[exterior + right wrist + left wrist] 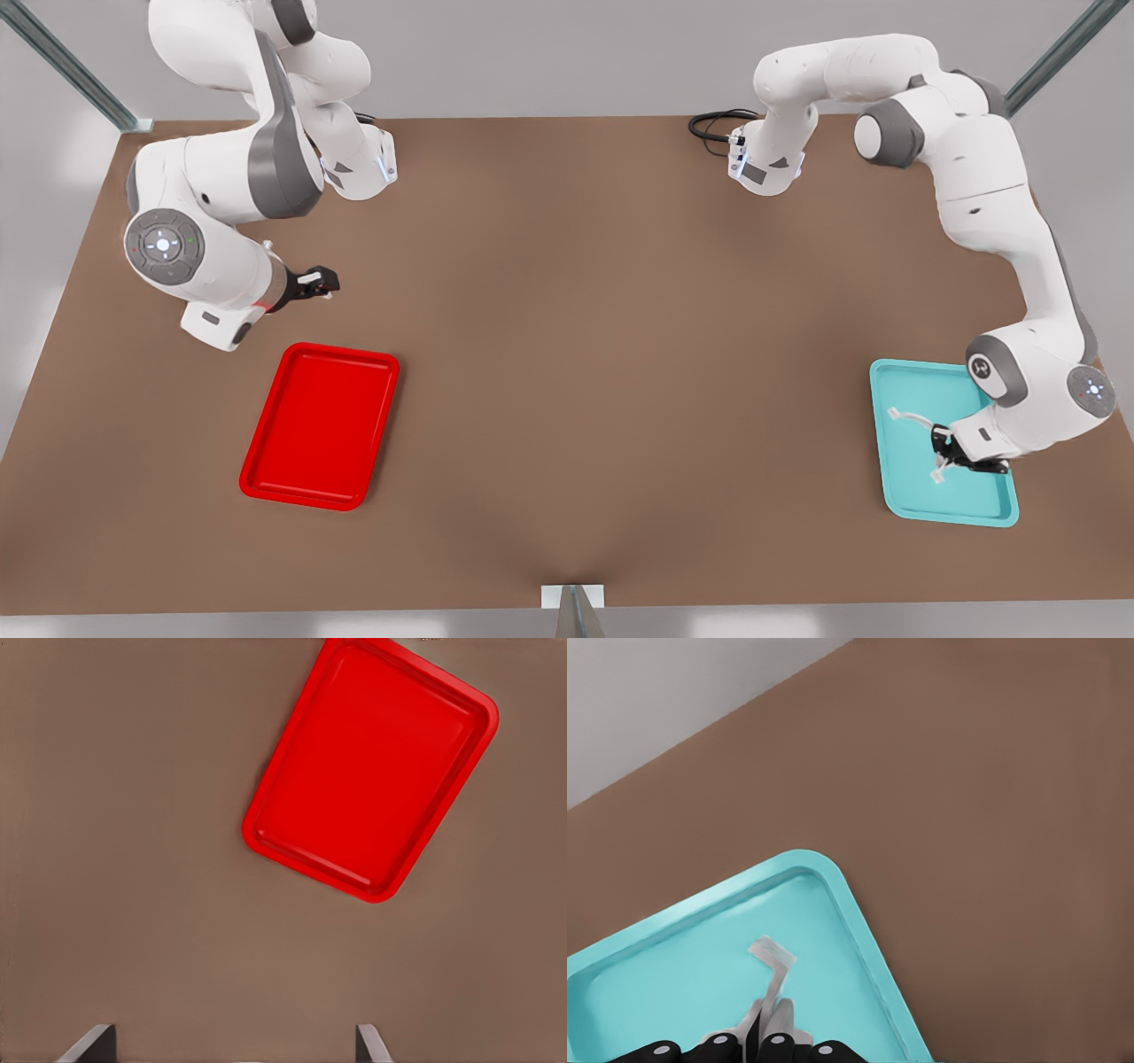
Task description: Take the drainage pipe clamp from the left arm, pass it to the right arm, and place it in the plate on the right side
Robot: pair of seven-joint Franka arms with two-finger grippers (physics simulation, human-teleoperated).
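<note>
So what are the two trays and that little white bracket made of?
The red tray looks like glossy plastic: light streaks show along its rim. The teal tray seems the same, with a softer sheen. The bracket, pinched by the left gripper, is thin, flat and white, so painted metal or plastic; I can't tell which.

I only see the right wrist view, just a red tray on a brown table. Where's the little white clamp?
Observer: The drainage pipe clamp is in a teal tray, at the front view's right.
Child: Is anybody holding it?
Observer: Yes, the left hand is shut on it.
Child: Is my hand near there?
Observer: No, the right hand waits across the table, at the front view's left, beside the red tray.
</note>
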